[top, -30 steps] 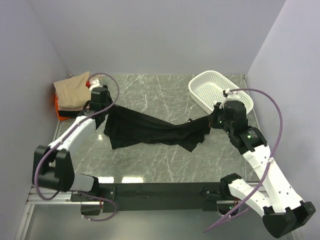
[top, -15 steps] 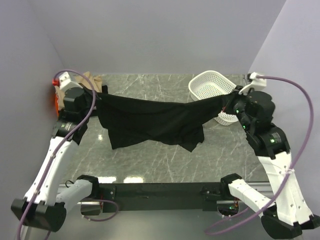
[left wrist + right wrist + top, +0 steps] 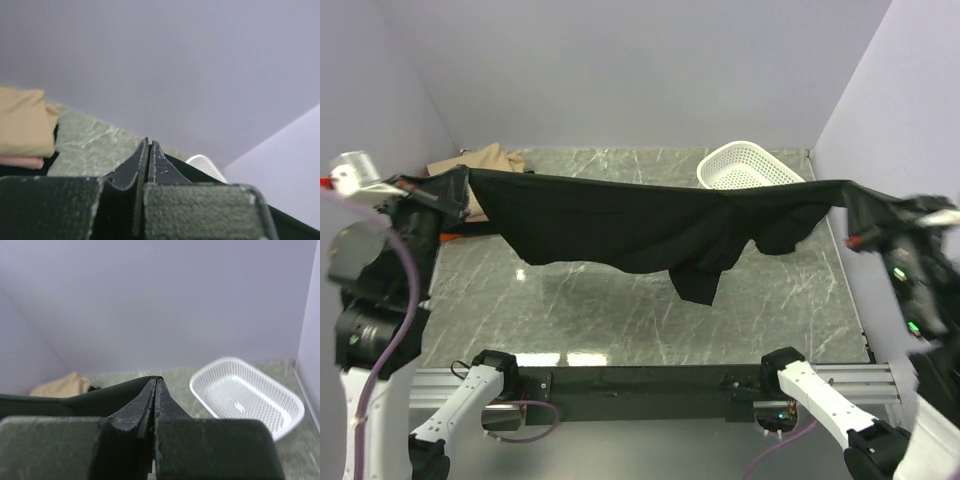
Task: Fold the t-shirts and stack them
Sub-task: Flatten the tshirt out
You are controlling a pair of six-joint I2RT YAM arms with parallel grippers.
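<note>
The left gripper (image 3: pixel 448 187), pressed together on one end of the black t-shirt (image 3: pixel 620 225), now sits high and close to the left wall (image 3: pixel 380 90). Half a second ago it was lower and nearer the middle. Behind it, in the back left corner, the folded stack (image 3: pixel 485 160) shows its tan top, unmoved.

The shirt lay slumped on the table (image 3: pixel 620 320) a second ago and sagged half a second ago. It now hangs clear of the marble, its upper edge pulled nearly straight from side to side. A loose fold droops right of the middle. The white basket (image 3: pixel 745 165) stays at the back right, its near rim hidden behind the cloth.

The right gripper (image 3: pixel 868 212), blurred, has swung out towards the right wall (image 3: pixel 905 90) and pinches the shirt's other end. Its wrist view shows the pads shut on black cloth.

Both arms stand close to the side walls, with little room outward. Under the shirt a broad stretch of marble runs to the near edge.
</note>
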